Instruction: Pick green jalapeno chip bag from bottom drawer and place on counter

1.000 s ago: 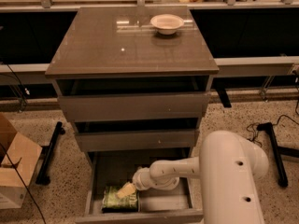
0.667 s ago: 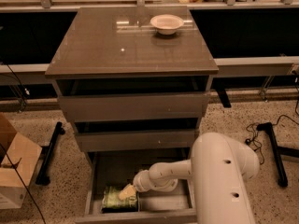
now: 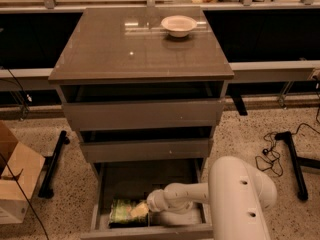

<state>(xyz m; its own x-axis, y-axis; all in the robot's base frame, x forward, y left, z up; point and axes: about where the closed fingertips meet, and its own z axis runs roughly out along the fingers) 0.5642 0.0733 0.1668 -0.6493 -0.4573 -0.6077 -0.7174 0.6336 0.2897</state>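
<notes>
Crinkly grn bag (image 3: pixel 121 213) w/ yellow print; end effector (image 3: pixel 142 210) at it.

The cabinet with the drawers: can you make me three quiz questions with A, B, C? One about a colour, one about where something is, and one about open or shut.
1. What colour is the bowl on the counter?
A red. B white. C blue.
2. Where is the green chip bag?
A in the bowl. B on the counter. C in the bottom drawer.
3. How is the bottom drawer?
A pulled open. B shut. C taken out of the cabinet.

Answers:
1 B, the bowl looks white.
2 C, the bag lies at the drawer's front left, with the gripper down in the drawer right by it.
3 A, you can see inside it.
</notes>
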